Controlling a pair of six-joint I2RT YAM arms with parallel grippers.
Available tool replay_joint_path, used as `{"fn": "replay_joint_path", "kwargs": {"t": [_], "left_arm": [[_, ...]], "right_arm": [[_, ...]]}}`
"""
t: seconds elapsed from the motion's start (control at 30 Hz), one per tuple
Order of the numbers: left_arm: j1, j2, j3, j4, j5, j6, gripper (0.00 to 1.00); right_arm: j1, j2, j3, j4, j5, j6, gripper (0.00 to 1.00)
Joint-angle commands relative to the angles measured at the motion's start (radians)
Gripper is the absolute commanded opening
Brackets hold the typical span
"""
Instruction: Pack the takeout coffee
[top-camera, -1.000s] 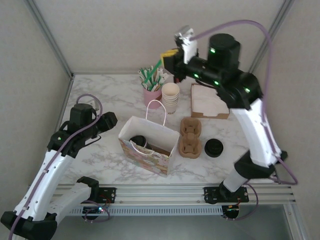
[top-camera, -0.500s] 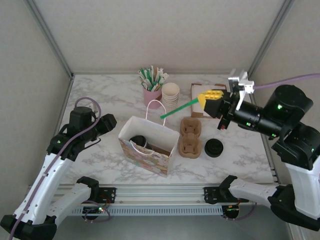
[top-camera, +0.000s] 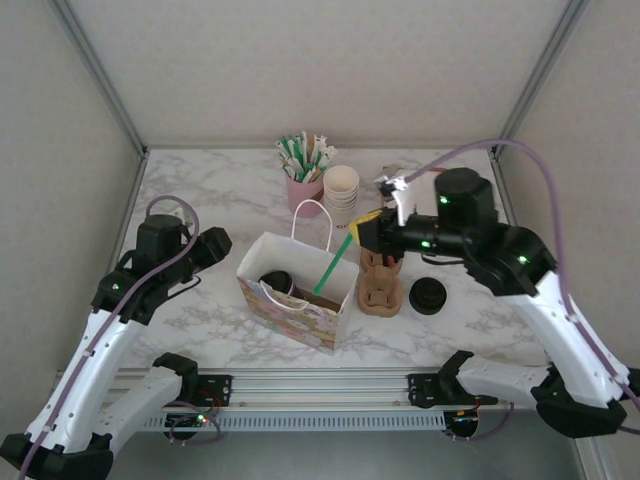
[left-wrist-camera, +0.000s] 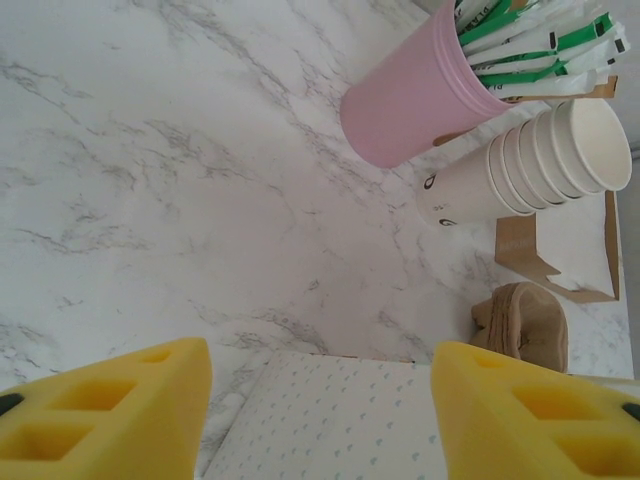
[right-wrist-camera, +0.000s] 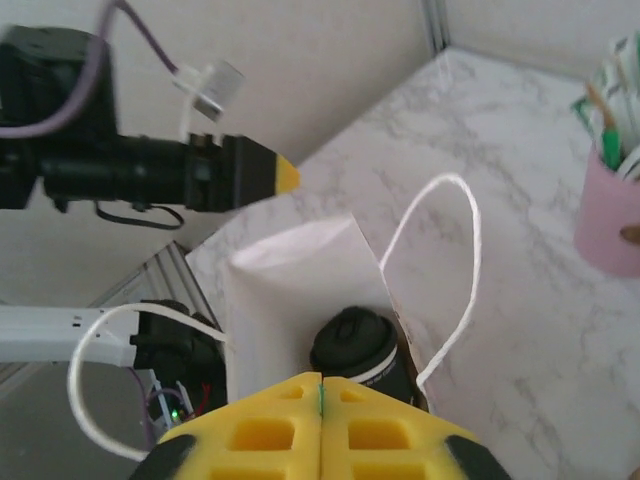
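Top view: we note the right gripper (top-camera: 368, 228) clamped on a green straw (top-camera: 332, 265) that slants down-left into the paper bag (top-camera: 290, 308), where the takeout coffee (top-camera: 275, 283) stands. Left wrist: the left gripper (left-wrist-camera: 320, 390) is spread apart and empty at the bag's wall. Right wrist: the coffee sits just beyond the pinched pads.

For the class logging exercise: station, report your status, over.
Left gripper open, beside bag. Right gripper shut on straw, above bag. Coffee inside bag, lid on. Nothing blocking.
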Motion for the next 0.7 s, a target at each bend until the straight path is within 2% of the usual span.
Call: {"fn": "replay_joint_path", "kwargs": {"t": [0.0, 0.07, 0.2, 0.47, 0.53, 0.67], "left_arm": [[0.000, -0.018, -0.011, -0.020, -0.031, -0.009, 0.60], [-0.001, -0.018, -0.013, -0.021, -0.032, -0.008, 0.60], [-0.001, -0.011, -0.014, -0.017, -0.034, -0.004, 0.60], [-0.001, -0.006, -0.031, -0.008, -0.035, 0.006, 0.60], [-0.001, -0.004, -0.031, -0.008, -0.036, 0.012, 0.60], [-0.001, 0.002, -0.024, -0.014, -0.041, 0.028, 0.60]], "right_arm": [[0.007, 0.019, -0.025, 0.035, 0.015, 0.011, 0.28], [0.007, 0.027, -0.027, 0.035, 0.034, 0.003, 0.36], [0.007, 0.011, -0.027, 0.057, 0.101, -0.019, 0.43], [-0.013, -0.025, -0.057, 0.153, 0.536, -0.099, 0.50], [-0.085, -0.002, -0.069, 0.177, 0.591, -0.103, 0.50], [-0.278, 0.108, -0.090, 0.223, 0.549, -0.066, 0.52]]}}
